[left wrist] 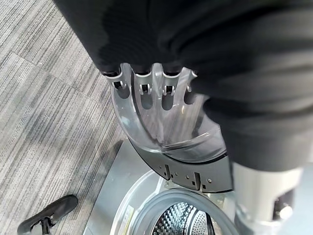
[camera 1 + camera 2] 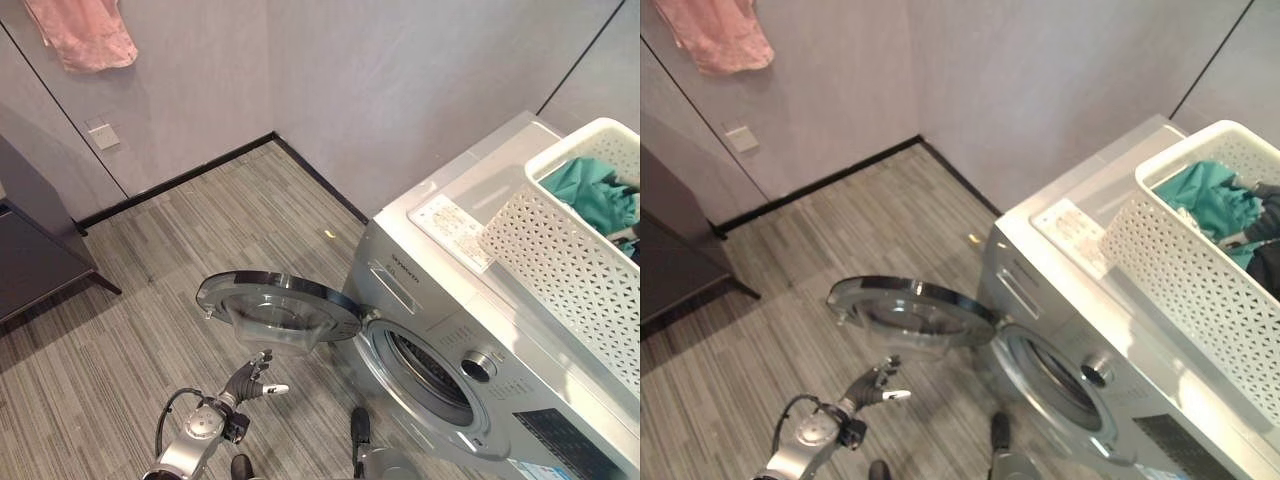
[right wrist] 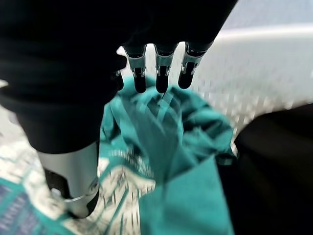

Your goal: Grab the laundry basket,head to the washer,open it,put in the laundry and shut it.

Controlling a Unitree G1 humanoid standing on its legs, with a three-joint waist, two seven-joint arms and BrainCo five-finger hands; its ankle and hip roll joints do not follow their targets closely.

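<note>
The silver front-loading washer (image 2: 450,300) stands at the right with its round glass door (image 2: 280,305) swung open and the drum opening (image 2: 425,375) exposed. On top of it sits the white perforated laundry basket (image 2: 560,260) holding teal laundry (image 2: 595,190). My right hand (image 3: 164,73) is inside the basket, open, with straight fingers just above the teal cloth (image 3: 181,147); its dark cover (image 2: 1265,200) shows at the basket's far side. My left hand (image 2: 252,380) hangs open below the door's edge, its fingers (image 1: 156,83) pointing at the door glass (image 1: 166,132).
A pink cloth (image 2: 80,35) hangs on the wall at the upper left, above a wall socket (image 2: 103,135). A dark low bench (image 2: 30,260) stands at the left. Striped grey floor (image 2: 200,220) lies open between the bench and the washer.
</note>
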